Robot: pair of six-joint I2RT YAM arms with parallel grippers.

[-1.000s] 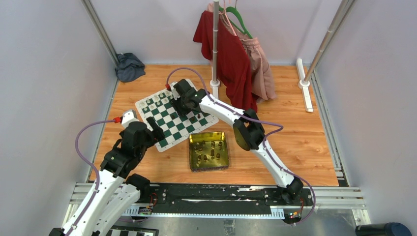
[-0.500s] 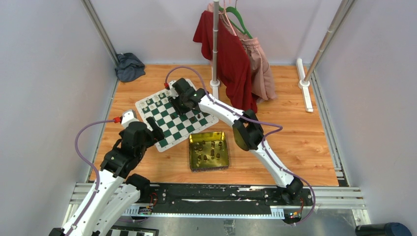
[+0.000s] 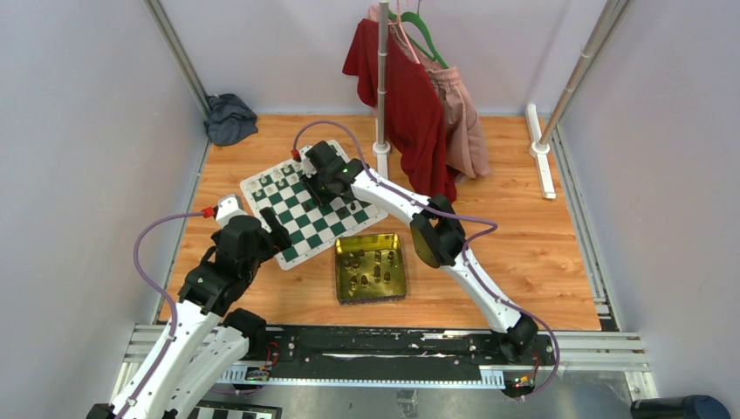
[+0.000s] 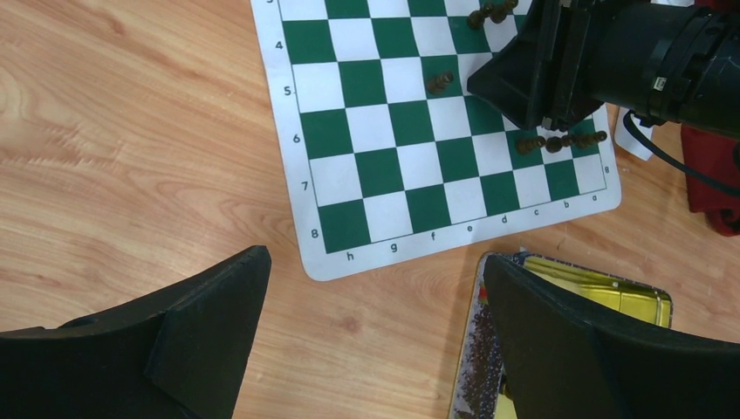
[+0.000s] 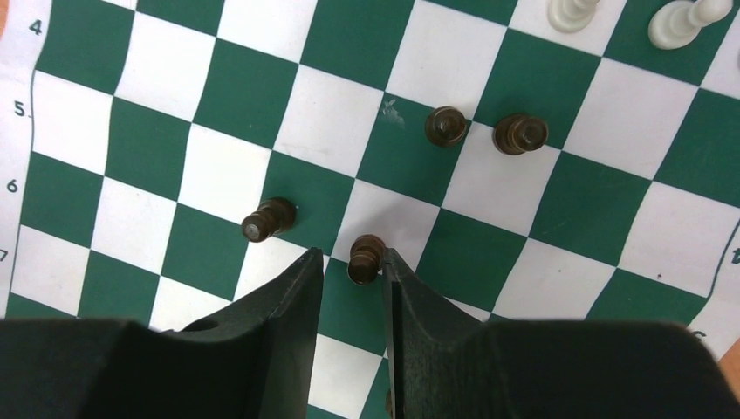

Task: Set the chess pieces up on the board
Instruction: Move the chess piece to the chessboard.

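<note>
Broadly: a wooden tabletop (image 3: 541, 236) inside a pale-walled cell. On the far side stands a rack pole (image 3: 382, 78) with a red garment (image 3: 410, 96) and a pink garment (image 3: 458, 113) hung from it. A blue-grey cloth (image 3: 230, 118) is bunched in the far-left corner.

The board (image 3: 305, 229) lies flat on the wood, left of centre and turned at an angle. Near its right corner sits a square gold-green tin (image 3: 339, 271), with several dark chessmen (image 3: 375, 266) lying inside.

The right arm stretches past the tin to about the middle of the board. The left arm is bent at the board's near-left edge.

Left gripper (image 4: 373, 257): hangs above bare wood just off the board's row-8 border, fingers spread fully wide, nothing between them. The tin's rim shows beside one finger.

Right gripper (image 5: 352, 255): low over the board, fingers drawn narrow and straddling one dark brown piece (image 5: 366, 253). It stands upright in the row marked 5. The finger at the right of the wrist view looks to be touching it. A thin strip of board shows between the piece and the other finger, so it is bracketed, not clamped.

Nearby on the squares:
- a upright dark piece (image 5: 269, 218) just beside the gripper
- two upright dark pieces (image 5: 445, 125) side by side, farther off
- two cream pieces (image 5: 689, 22) at the view's far edge
- a short row of dark pieces (image 4: 558, 140) near the a-b-c files
</note>
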